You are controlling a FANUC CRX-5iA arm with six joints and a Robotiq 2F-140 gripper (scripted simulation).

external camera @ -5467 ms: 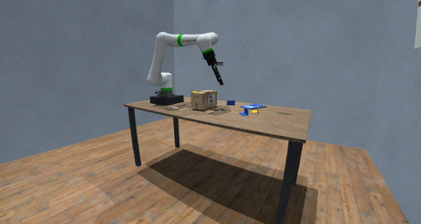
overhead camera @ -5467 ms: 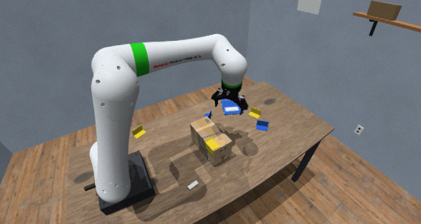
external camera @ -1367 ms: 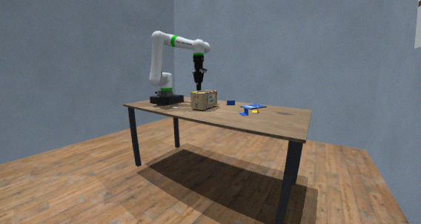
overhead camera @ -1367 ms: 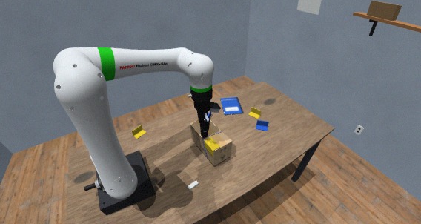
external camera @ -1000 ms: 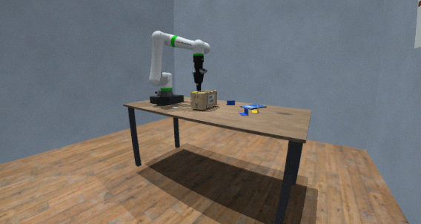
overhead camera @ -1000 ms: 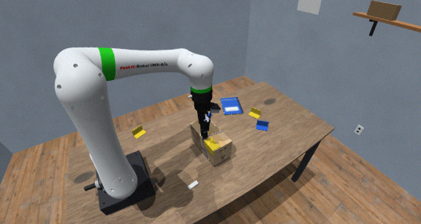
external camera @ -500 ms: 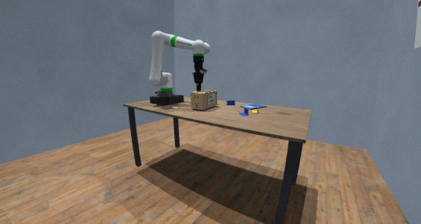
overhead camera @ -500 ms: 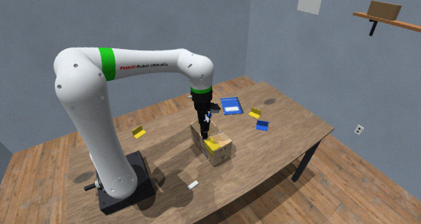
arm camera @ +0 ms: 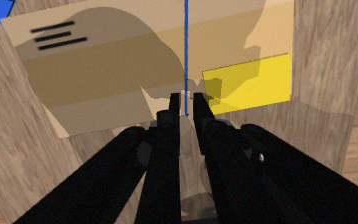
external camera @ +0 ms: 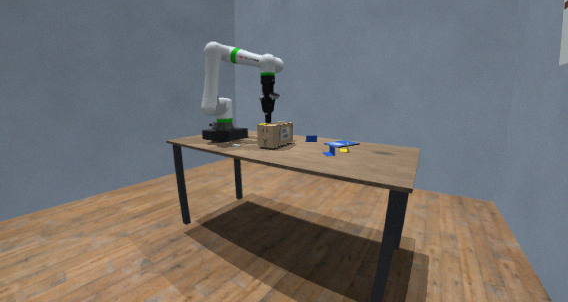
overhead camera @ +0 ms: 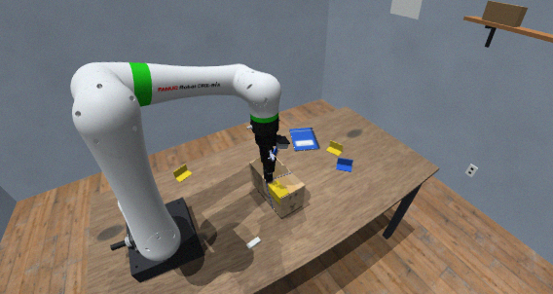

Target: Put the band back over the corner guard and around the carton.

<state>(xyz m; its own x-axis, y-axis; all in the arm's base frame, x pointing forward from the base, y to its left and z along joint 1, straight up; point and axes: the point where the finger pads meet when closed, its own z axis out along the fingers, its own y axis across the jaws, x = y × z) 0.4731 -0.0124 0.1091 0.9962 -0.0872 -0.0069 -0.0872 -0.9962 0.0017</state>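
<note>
The carton (overhead camera: 292, 203) (external camera: 270, 136) (arm camera: 106, 60) stands on the table and looks level. The yellow corner guard (overhead camera: 278, 191) (arm camera: 261, 82) sits over its long top edge near one end. The thin blue band (overhead camera: 270, 199) (arm camera: 186, 50) crosses the carton's top and goes down over the edge beside the guard, not over it. My gripper (overhead camera: 268, 179) (external camera: 268, 122) (arm camera: 186, 106) points down at this edge, fingers close together but open. The band runs between the fingertips with a narrow gap at each side. The fingertips' contact with the carton is unclear.
Yellow angle pieces (overhead camera: 182, 174) (overhead camera: 334, 148) lie left of and beyond the carton. A blue angle piece (overhead camera: 345, 165) (external camera: 330, 152) and a blue folder (overhead camera: 304, 139) (external camera: 342, 143) lie beyond it too. A small white block (overhead camera: 253, 242) lies nearer the robot base (overhead camera: 141, 270).
</note>
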